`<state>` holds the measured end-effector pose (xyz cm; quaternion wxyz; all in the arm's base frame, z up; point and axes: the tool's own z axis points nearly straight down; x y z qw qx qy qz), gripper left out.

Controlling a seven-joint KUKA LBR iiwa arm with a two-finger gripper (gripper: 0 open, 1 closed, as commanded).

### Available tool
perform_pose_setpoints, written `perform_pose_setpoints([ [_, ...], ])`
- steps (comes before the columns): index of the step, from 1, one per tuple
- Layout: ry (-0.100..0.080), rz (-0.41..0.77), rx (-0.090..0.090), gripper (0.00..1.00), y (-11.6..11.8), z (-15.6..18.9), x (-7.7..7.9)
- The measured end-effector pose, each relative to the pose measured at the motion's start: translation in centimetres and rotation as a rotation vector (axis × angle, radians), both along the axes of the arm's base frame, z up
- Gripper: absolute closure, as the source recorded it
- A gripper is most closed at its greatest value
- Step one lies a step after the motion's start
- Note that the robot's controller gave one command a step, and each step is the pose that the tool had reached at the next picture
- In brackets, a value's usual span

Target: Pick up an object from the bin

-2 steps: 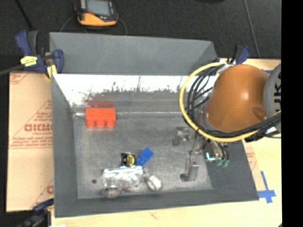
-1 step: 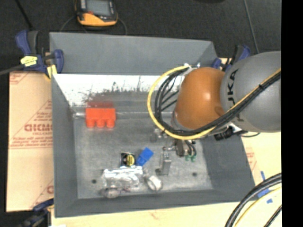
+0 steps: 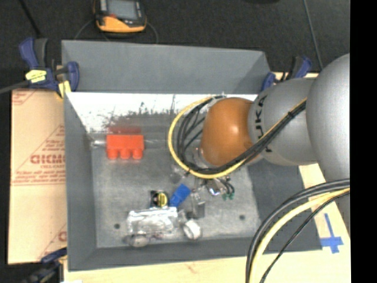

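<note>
My gripper (image 3: 199,203) hangs low over the bin's floor, right of centre, under the arm's wrist. A small blue block (image 3: 180,194) lies just to its left, close against it. Left of that sits a little yellow and black thing (image 3: 158,198). A small white piece (image 3: 191,230) lies just below the gripper. I cannot tell whether anything is in the gripper.
A crumpled clear plastic packet (image 3: 152,224) lies along the bin's near wall. An orange block with three bumps (image 3: 125,146) rests at the far left of the floor. The arm and its cables cover the bin's right part.
</note>
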<state>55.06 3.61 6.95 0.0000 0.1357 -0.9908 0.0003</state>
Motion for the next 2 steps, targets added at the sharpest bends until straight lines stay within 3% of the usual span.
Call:
perform_pose_setpoints([
  [1, -0.002, -0.002, 0.001, 1.0, 0.0, 0.1, 0.1],
  [2, -0.01, -0.024, 0.0, 1.0, -2.1, 14.8, -3.1],
])
